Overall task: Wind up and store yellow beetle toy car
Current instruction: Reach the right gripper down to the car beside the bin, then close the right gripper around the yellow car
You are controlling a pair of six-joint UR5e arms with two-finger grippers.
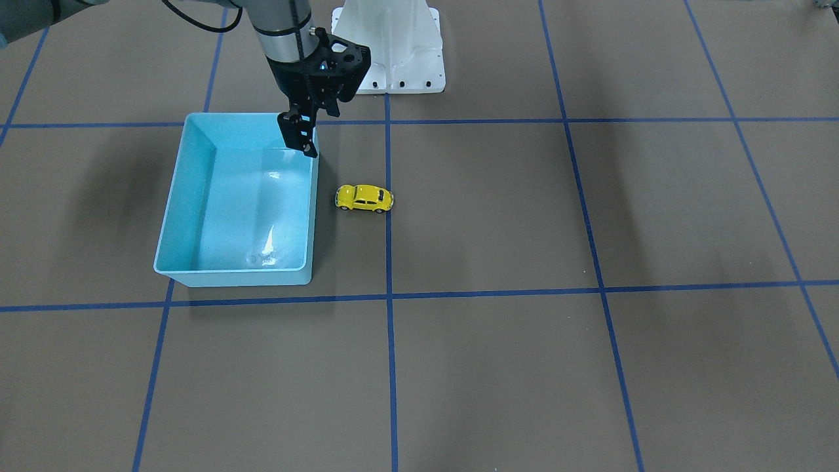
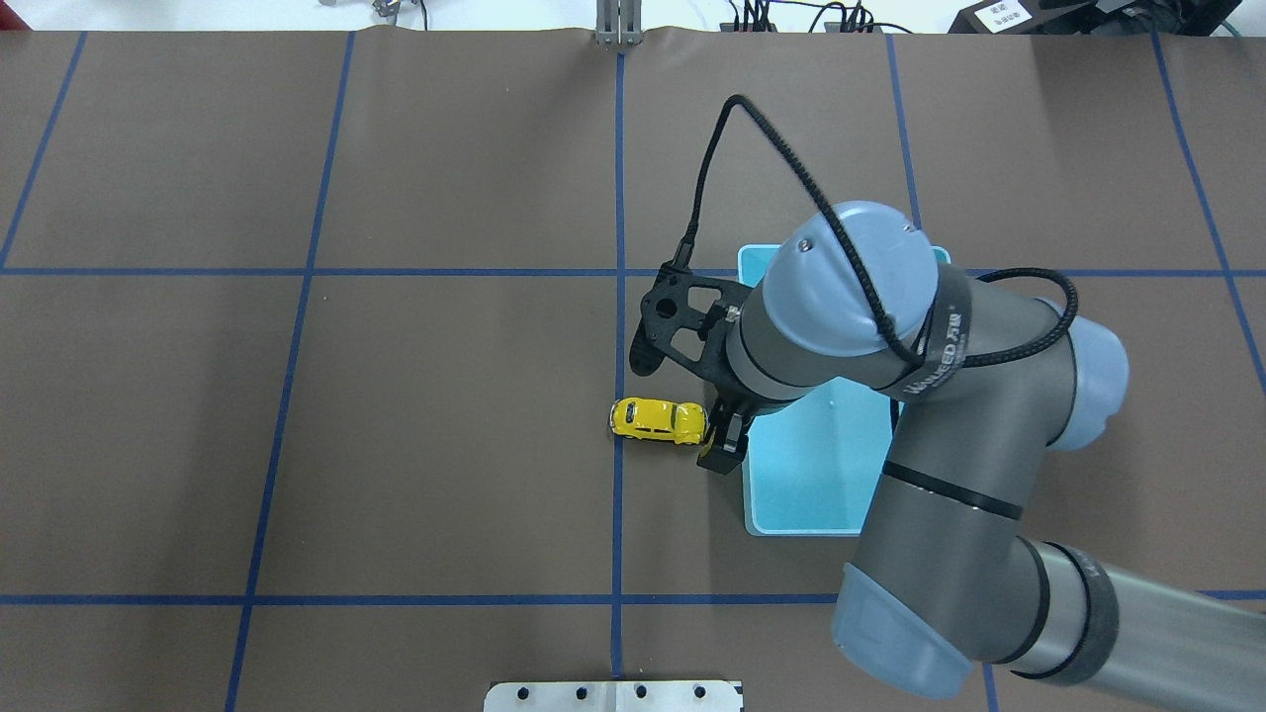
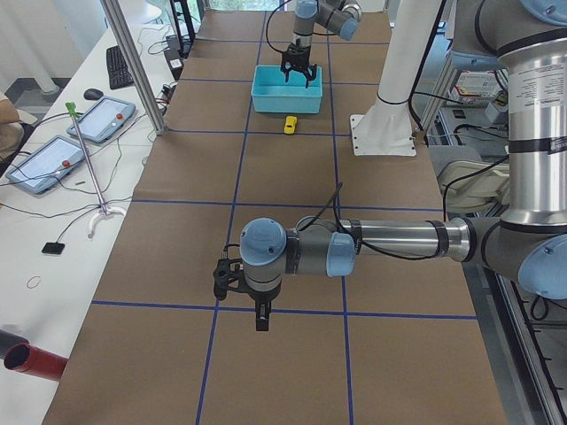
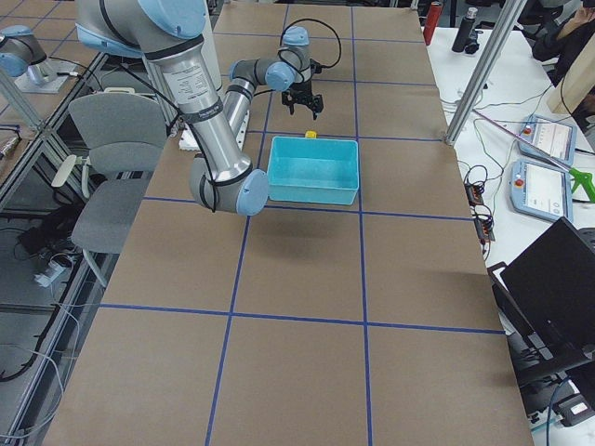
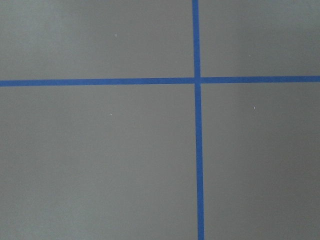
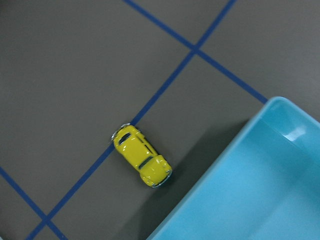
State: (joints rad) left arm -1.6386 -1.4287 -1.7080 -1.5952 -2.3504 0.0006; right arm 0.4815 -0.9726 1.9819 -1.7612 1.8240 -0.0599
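Note:
The yellow beetle toy car stands on its wheels on the brown mat, on a blue tape line, a short way from the light-blue bin. It also shows in the overhead view and in the right wrist view. My right gripper hangs above the bin's corner nearest the car, fingers pointing down, open and empty, clear of the car. The bin is empty. My left gripper hovers low over bare mat far from the car; I cannot tell whether it is open or shut.
The white robot base stands behind the bin and car. Blue tape lines cross the mat. Tablets and cables lie on a side table beyond the mat's edge.

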